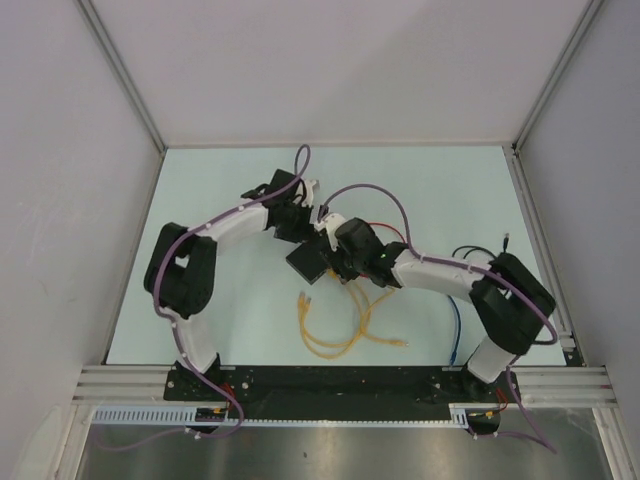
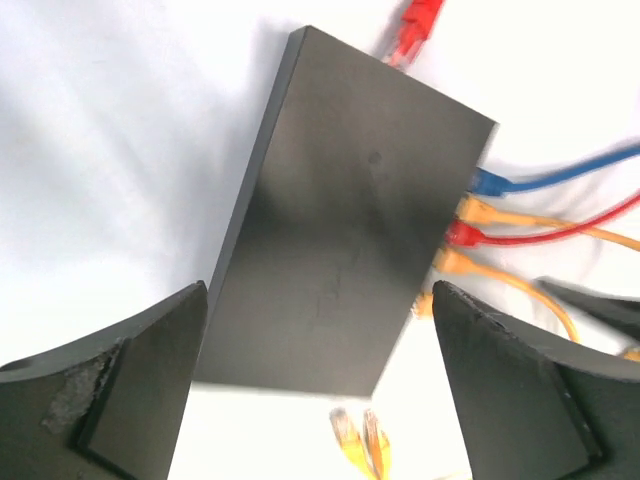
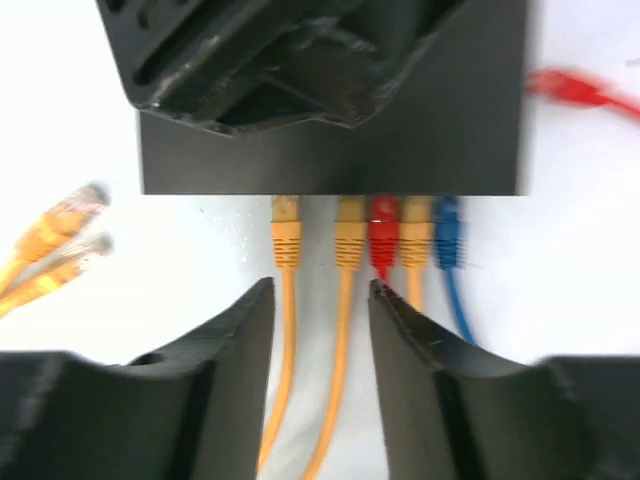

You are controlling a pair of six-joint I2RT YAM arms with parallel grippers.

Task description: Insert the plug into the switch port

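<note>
Switch, the flat matte-black rectangular box (image 2: 350, 220), is lying on the white tabletop (image 2: 100, 150), slanting through the centre of the left wrist view and filling the top of the right wrist view with its row of sockets facing the bottom of the frame. Five plugs are sitting in that row: a lone orange plug (image 3: 286, 225) at the left, then a second orange plug (image 3: 350, 225), a red plug (image 3: 384, 225), a third orange plug (image 3: 416, 225) and a blue plug (image 3: 447, 225) packed together. The right tool (image 3: 320, 290) is standing partly spread just below them, gripping nothing, with the thin orange cable (image 3: 335, 400) of the second orange plug running freely between its fingers. The left tool (image 2: 320, 295) is standing wide, its two fingers straddling the lower end of the switch with daylight on both sides, holding nothing. A loose red plug (image 3: 570, 88) is lying at the upper right beyond the box, and a pair of loose orange plugs (image 3: 70, 225) at the left. Judging from this, the insertion is looking finished and the letting-go step is in hand. The next move is calling for the right tool backing straight down the frame along the cable without snagging it, and the left tool lifting clear without nudging the box.
</note>
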